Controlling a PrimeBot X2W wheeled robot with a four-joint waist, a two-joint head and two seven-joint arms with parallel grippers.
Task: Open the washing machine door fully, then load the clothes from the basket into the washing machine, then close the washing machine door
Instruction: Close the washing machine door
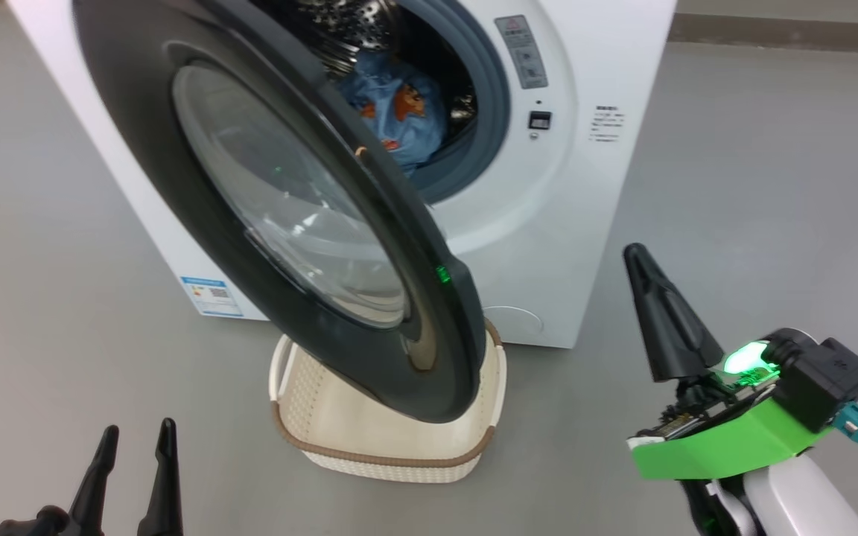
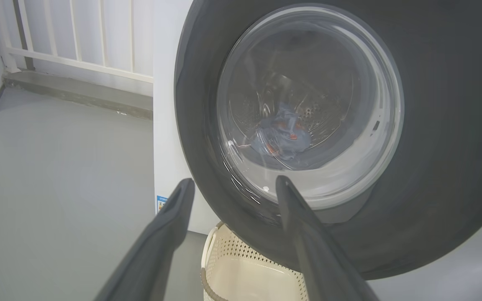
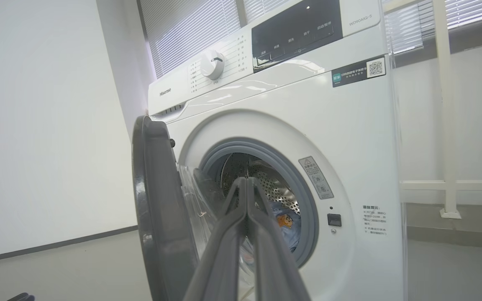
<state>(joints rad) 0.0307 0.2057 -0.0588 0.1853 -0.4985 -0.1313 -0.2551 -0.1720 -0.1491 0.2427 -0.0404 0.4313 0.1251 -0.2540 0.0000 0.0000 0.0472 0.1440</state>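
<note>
At frame centre, the washing machine door [image 1: 287,223] overhangs the basket [image 1: 392,455] rim; open floor [image 1: 49,260] lies either side; left pincer [image 1: 139,426] spread wide, right pincer [image 1: 634,253] pressed together, empty.

Bright, even light — soft blur, perhaps motion, across door [image 2: 454,146].

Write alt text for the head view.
The round black door of a white front-loading washing machine stands part open, light blue bear-print clothes in its drum. A cream perforated plastic basket sits beneath the door. Left gripper fingers open, right gripper fingers shut.
</note>
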